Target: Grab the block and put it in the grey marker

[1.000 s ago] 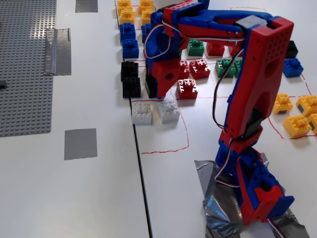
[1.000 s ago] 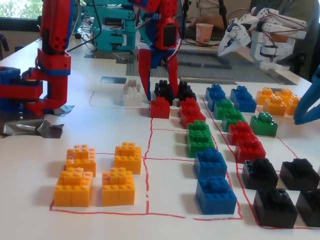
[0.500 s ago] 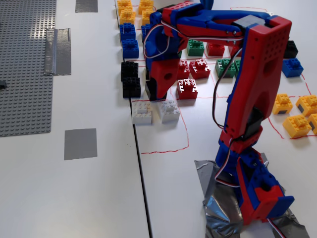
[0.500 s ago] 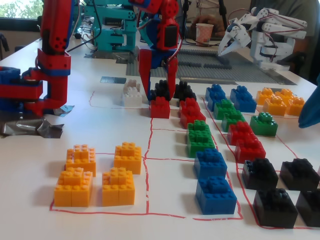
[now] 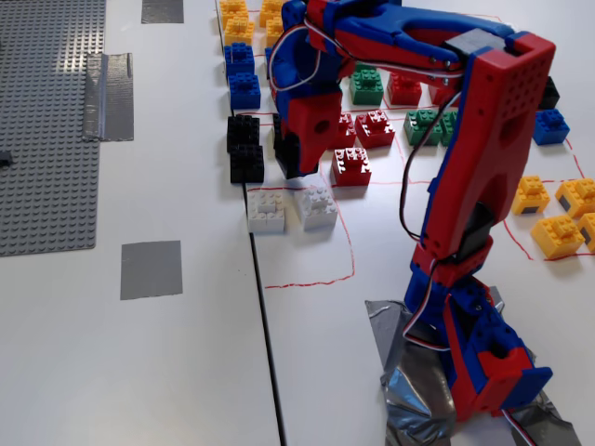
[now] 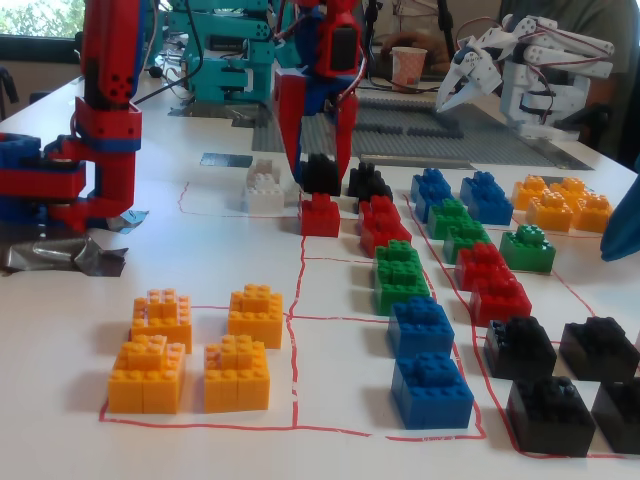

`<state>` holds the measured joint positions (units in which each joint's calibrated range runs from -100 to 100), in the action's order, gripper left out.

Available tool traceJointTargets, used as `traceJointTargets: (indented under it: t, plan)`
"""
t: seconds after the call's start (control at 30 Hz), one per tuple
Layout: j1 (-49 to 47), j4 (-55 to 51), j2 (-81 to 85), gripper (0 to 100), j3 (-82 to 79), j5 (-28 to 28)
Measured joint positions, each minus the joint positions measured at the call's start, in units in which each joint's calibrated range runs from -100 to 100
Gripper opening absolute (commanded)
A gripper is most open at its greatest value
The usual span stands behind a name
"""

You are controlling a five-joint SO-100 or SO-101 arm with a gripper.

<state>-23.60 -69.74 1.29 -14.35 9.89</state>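
My gripper [image 5: 296, 153] reaches down into the group of black bricks. Its fingers stand close against both sides of one black block [image 6: 321, 176], which also shows in a fixed view [image 5: 286, 147]. The block sits at table height among its neighbours. Other black bricks [image 5: 245, 147] lie just beside it, and more lie in another fixed view [image 6: 548, 400]. The grey marker [image 5: 151, 269] is a flat matte grey square on the white table, clear of the bricks; it also shows in the other fixed view [image 6: 225, 160].
Red [image 5: 351, 167], white [image 5: 266, 211], green, blue [image 5: 244, 90] and yellow [image 5: 558, 235] bricks lie in red-lined boxes around the gripper. A large grey baseplate [image 5: 46, 139] with a silver tape strip [image 5: 109, 96] lies on the left. The arm's base [image 5: 483, 353] stands on crumpled silver tape.
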Motion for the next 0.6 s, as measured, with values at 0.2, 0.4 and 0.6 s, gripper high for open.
traceJointTargets:
  t: [0.2, 0.4, 0.6]
  plan:
    - [0.07, -3.56, 6.68, 0, 0.36, -1.86]
    - [0.44, -7.77, 10.85, 0, 1.54, -3.76]
    - [0.44, -10.19, 12.35, 0, 4.0, -5.91]
